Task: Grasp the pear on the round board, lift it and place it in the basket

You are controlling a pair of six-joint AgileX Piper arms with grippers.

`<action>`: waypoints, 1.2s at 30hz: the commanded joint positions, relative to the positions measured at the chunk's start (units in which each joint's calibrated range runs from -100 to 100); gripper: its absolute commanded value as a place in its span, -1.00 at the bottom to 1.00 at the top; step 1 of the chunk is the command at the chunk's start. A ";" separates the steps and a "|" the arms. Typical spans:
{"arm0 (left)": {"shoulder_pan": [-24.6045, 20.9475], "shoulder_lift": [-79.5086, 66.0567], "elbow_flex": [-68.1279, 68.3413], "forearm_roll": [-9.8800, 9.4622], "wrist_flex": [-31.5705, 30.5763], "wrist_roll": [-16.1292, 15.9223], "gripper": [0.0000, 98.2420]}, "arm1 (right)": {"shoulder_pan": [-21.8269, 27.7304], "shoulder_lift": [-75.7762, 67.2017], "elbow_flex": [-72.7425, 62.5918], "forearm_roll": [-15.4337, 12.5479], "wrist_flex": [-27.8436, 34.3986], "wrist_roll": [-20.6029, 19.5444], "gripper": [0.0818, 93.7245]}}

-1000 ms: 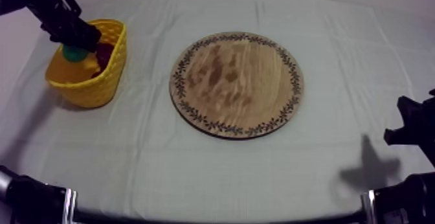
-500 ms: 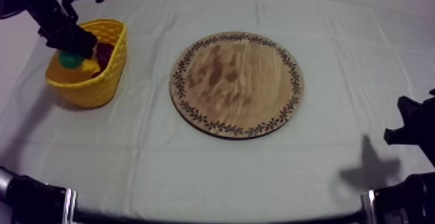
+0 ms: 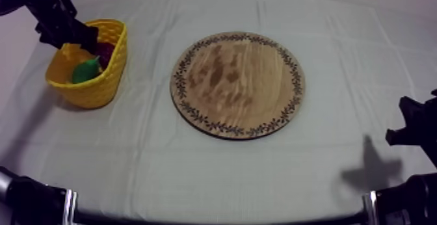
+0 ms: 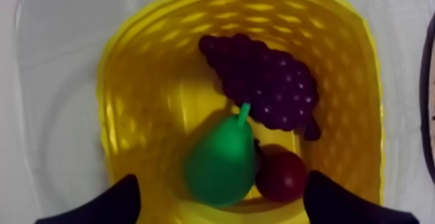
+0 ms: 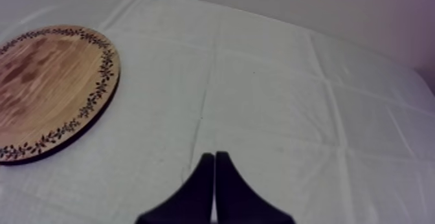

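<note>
**Pear in the yellow basket, left gripper open above it**

The pear lies inside the yellow basket at the left of the table. Its stalk points towards the bunch of grapes on the far side of the basket. A small red fruit sits just beside the pear, touching it or nearly so (the gap is too fine to judge). The left gripper hangs over the basket with its two fingers spread wide. One finger is on each side of the pear, both are clear of it, and they hold nothing. Seen from above, that arm comes in over the basket's far left rim. To the right of the basket, in the middle of the table, the round wooden board lies flat, well apart from the basket. Farther right, the right gripper hangs well above the table, off to the side of the board. Its fingers are pressed together in a narrow wedge with nothing between them.
</note>
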 commanded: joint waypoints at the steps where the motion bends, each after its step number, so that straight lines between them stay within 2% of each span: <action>1: -0.06 -0.50 -0.19 -0.05 -1.10 0.43 0.78 | 0.01 -0.05 0.05 0.02 -0.05 0.03 -0.99; 9: -0.28 -5.84 -1.67 0.47 -5.51 1.38 -0.05 | 0.04 -0.05 0.05 0.02 -0.05 0.03 -0.99; 12: 0.13 -8.73 -2.22 1.10 -5.12 1.50 -0.46 | 0.04 -0.05 0.05 0.02 -0.05 0.03 -0.99; 15: 0.48 -12.37 -2.03 2.03 -4.40 1.48 -0.68 | 0.04 -0.05 0.05 0.02 -0.05 0.04 -0.99; 21: 0.39 -23.19 2.62 4.01 -6.69 1.32 -0.83 | 0.04 -0.05 0.05 0.02 -0.05 0.05 -0.99; 25: -0.05 -33.29 8.69 5.64 -9.38 -0.93 -0.90 | 0.04 -0.05 0.05 0.02 -0.05 0.05 -0.99; 29: -0.90 -45.17 18.39 6.70 -17.19 -2.63 -0.96 | 0.04 -0.05 0.05 0.02 -0.05 0.05 -0.99; 32: -1.61 -53.96 25.68 6.86 -23.14 -2.19 -0.99 | 0.04 -0.05 0.05 0.02 -0.05 0.04 -0.99; 36: -2.58 -64.17 33.89 6.82 -27.35 -1.26 -1.00 | 0.04 -0.05 0.05 0.02 -0.05 0.04 -0.99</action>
